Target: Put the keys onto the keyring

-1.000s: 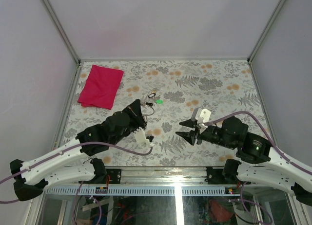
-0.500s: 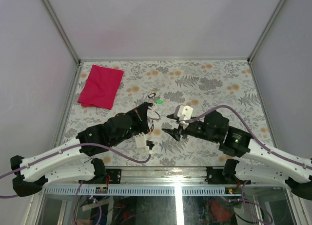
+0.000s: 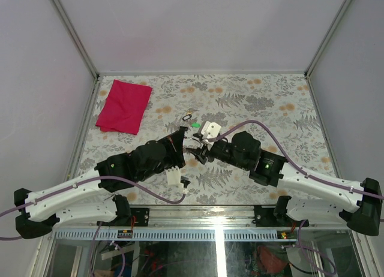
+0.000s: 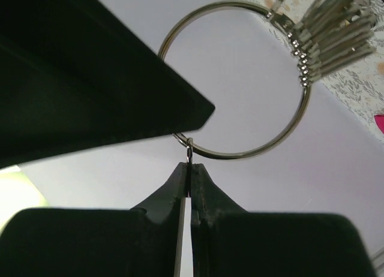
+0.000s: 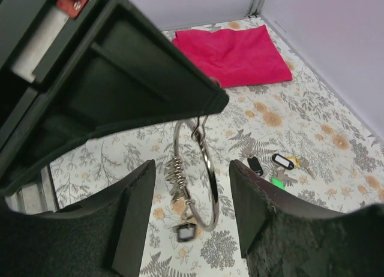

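Top view: the keyring is barely readable, lost in black clutter where the two wrists meet over the middle of the floral table (image 3: 270, 103). The fingertips of the two arms can't be told apart there. Left wrist view: a big black wedge (image 4: 90, 79) fills the upper left and cuts off part of the ring's left arc; can't tell what part of what it is. Right wrist view: the left arm's black body blocks the upper left. A small dark tag (image 5: 183, 231) sits low by the ring, unclear whether it's on the ring or lying on the table.

Left gripper (image 4: 189, 166): fingers (image 4: 207, 193) pressed flat together with no gap, pinching a tiny wire loop (image 4: 189, 148) that hangs on the keyring (image 4: 231, 157). The ring stands just beyond the fingertips, off the table. A bunch of smaller silvery loops (image 4: 324, 31) sits on the ring's far side, upper right in this view.

Right gripper (image 5: 192, 164): fingers (image 5: 135, 223) spread apart, gripping nothing. The ring hangs in the gap between them with clear space on either side; no contact visible.

Keys (image 5: 255, 164) lie on the table beyond the ring, next to a bright green piece (image 5: 277, 182), apart from both grippers. A red cloth (image 5: 234, 52) lies at the far left of the table.
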Available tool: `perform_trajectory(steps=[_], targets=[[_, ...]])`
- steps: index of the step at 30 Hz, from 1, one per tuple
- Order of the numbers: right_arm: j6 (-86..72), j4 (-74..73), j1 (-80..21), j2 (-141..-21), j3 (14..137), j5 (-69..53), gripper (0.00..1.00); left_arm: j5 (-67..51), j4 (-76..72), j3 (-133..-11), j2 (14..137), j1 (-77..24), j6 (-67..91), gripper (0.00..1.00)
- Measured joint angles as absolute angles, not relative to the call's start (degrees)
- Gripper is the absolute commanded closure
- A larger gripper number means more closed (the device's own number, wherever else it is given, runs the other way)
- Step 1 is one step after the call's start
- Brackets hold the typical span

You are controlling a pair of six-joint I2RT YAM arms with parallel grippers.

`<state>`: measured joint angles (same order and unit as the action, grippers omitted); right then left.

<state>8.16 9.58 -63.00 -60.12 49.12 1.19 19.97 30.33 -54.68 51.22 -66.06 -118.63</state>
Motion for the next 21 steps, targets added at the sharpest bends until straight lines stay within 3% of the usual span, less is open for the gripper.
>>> perform_trajectory(steps=[6, 14, 21], targets=[[8.2, 12.8, -63.0, -62.9, 50.0, 1.0, 0.46, 20.0, 30.9, -54.7, 51.2, -66.9, -118.6, 1.00], [7.7, 14.2, -62.9, -63.5, 50.5, -1.4, 0.64, 20.2, 31.2, -55.0, 51.2, -67.4, -118.6, 1.00], [6.4, 15.1, -62.4, -63.9, 50.7, -2.8, 0.70, 20.2, 31.8, -55.2, 50.8, -67.9, -118.6, 1.00]])
